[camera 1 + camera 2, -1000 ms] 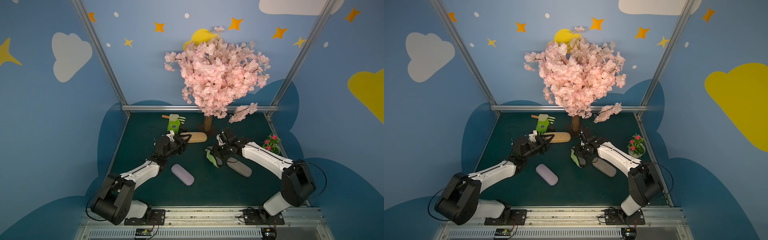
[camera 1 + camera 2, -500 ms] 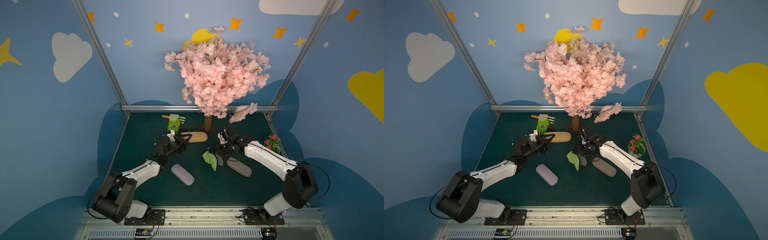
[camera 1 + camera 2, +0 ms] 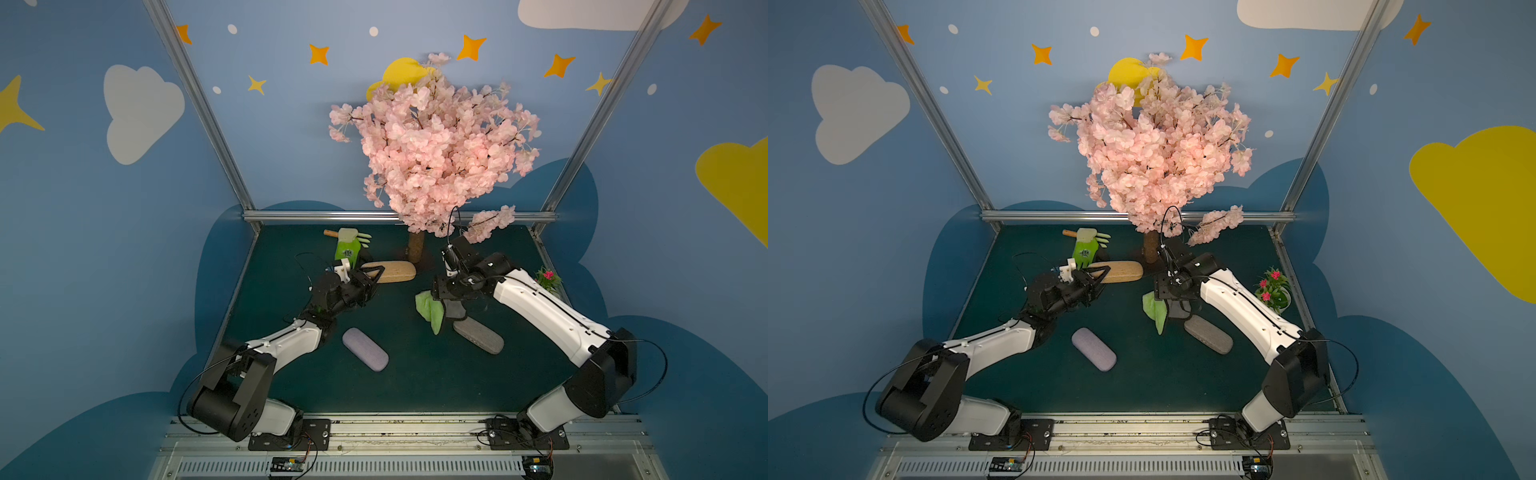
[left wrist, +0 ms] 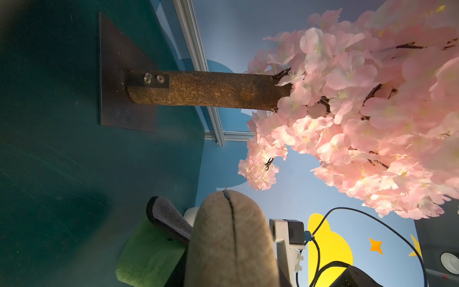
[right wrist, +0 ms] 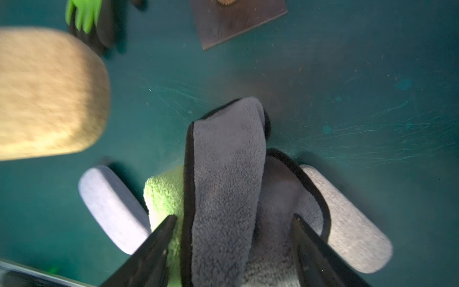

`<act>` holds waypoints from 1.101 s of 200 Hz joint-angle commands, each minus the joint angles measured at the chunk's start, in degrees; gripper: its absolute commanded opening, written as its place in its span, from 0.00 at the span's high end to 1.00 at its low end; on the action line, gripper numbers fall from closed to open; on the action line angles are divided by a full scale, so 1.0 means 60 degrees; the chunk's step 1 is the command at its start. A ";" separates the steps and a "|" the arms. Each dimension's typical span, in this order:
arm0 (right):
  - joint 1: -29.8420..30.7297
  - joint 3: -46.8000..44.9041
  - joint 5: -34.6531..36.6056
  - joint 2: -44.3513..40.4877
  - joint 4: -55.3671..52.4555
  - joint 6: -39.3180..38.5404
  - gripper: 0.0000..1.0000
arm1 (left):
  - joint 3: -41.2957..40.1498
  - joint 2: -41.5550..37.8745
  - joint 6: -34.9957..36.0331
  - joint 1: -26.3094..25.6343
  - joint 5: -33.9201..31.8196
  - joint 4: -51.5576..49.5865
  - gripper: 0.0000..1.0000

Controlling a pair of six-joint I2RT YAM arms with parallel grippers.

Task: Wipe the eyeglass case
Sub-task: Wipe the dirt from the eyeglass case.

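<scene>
Clearly the left end effector (image 3: 372, 275) is pressed together on one end of the tan eyeglass case (image 3: 392, 272). The case's free length reaches out past the tips toward the other arm. From the left wrist the same case (image 4: 231, 243) runs straight out of the grip with its seam line showing. Holding it by one end probably leaves most of the shell bare and steady for wiping, so I take this case to be the one the task means. Whether it is lifted clear of the surface (image 3: 415, 382) I cannot tell.

Behind that end effector, beside its forearm, a lilac case (image 3: 365, 349) lies flat and untouched.

Open surface separates the two end effectors, so the tan case and the cloth (image 3: 430, 309) are near each other but apart.

The cloth is green on one face, grey on the other and edged in black. It is held in the right end effector (image 5: 233, 216), whose jaws are closed on it. In the right wrist view a grey fold rises between the fingers (image 5: 159, 243), which grip the cloth. The rest hangs by the near end of a grey case (image 3: 478, 336), which lies flat just below this end effector. With the cloth still apart from the tan case, no wiping is under way. The jaws would need to carry the cloth across to the tan case.

Beyond the right arm's outer side stands a potted flower (image 3: 548, 280), well clear of both end effectors.
</scene>
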 commanded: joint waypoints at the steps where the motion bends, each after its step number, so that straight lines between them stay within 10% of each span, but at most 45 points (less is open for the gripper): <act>1: 0.0208 0.0358 0.0357 0.0429 -0.1170 -0.0805 0.27 | 0.0253 0.0113 -0.0014 -0.0058 0.0015 0.0657 0.97; 70: 0.0418 -0.0446 -0.0594 -0.0610 0.0825 0.0285 0.34 | 0.0784 0.0816 0.0695 -0.0114 0.1367 0.1025 0.97; 117: -0.0610 -0.1996 -0.3101 -0.1376 0.2638 0.1433 0.80 | 0.1056 0.1283 0.0653 0.0235 0.2172 0.2002 0.97; 179: -0.1432 -0.3352 -0.4226 -0.3178 0.5177 0.2406 0.99 | 0.2669 -0.0211 0.6990 0.0225 0.2808 -0.4840 0.97; 220: -0.0868 -0.2157 -0.3408 -0.3743 0.5643 0.2910 1.00 | 0.2820 0.0105 0.7400 -0.0462 0.2692 -0.4689 0.97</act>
